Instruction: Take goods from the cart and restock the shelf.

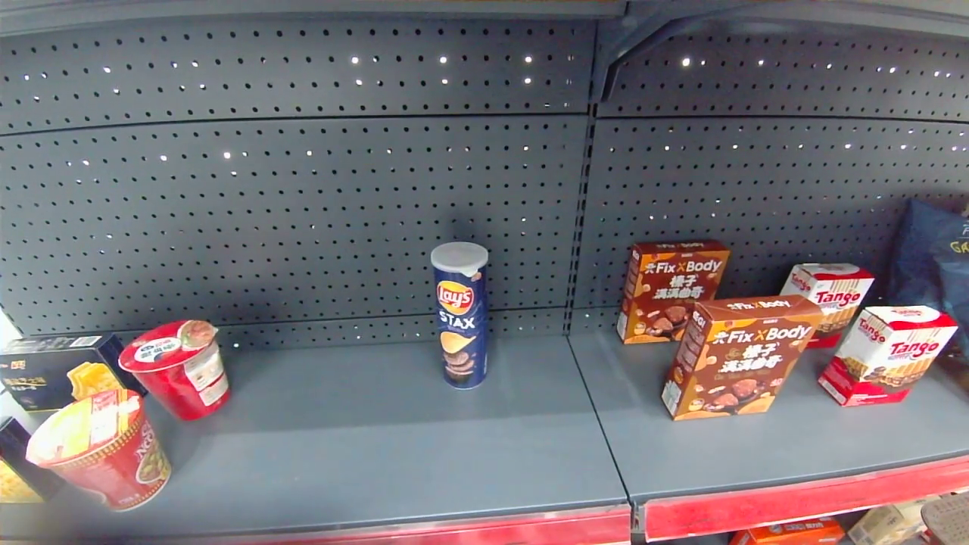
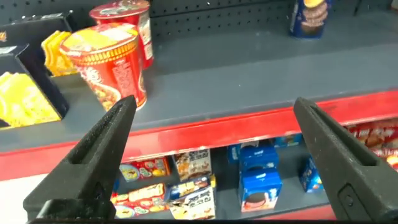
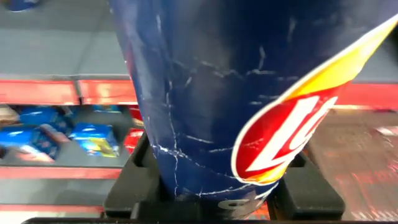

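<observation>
We see bare shelf (image 1: 341,454) deck, wide open between the cups (image 1: 178,369) at left and the can (image 1: 459,314) standing mid-shelf near the back panel. A second open stretch runs from the can to the brown boxes (image 1: 738,356) at right. The front strip before the can is free. Dark boxes (image 1: 60,369) crowd the left end; red-white boxes (image 1: 886,354) and a bag (image 1: 935,250) crowd the right.
</observation>
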